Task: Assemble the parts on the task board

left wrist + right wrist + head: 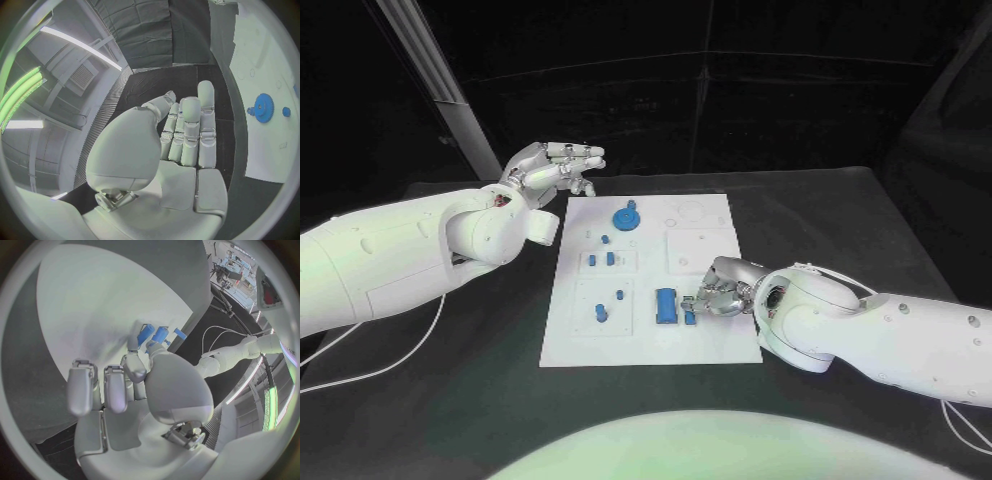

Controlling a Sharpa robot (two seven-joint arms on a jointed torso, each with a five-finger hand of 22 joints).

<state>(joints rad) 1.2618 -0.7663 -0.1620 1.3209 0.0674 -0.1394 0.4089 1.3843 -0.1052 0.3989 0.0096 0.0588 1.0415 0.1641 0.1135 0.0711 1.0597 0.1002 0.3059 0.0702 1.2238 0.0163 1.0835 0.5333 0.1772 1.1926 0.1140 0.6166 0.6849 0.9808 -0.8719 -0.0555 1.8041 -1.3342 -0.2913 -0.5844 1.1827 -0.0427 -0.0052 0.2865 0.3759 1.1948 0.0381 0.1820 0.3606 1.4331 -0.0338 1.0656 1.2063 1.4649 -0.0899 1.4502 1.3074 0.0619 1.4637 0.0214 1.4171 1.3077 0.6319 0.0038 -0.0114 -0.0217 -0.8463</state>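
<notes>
Over at about ten o'clock from the task board (642, 280), the left hand (557, 168) hovers off the board's far left corner, holding nothing; the left wrist view shows its fingers (190, 131) lying side by side, fairly straight, palm bare. Just inside that corner, at twelve o'clock on the board, sits the blue gear (627, 216), which that wrist view also catches along with a small blue stud (286, 111) beside it. Moving nearer, a few small blue pegs (600, 260) stand in the left column, one more (602, 312) nearer the robot. At about five o'clock on the board lies the blue block (666, 306), and the right hand (723, 291) hovers above the board beside it, fingertips over a smaller blue piece (689, 316) next to the block.

My judgement: the step in hand is picking up or seating that piece by the block. Whether the fingers actually grip it, I cannot tell; from the head they merely seem to crowd it. The right wrist view adds blue parts (154, 334) just beyond a fingertip (133, 347), the contact hidden. Next calls for a firm pinch, then a straight lift.
</notes>
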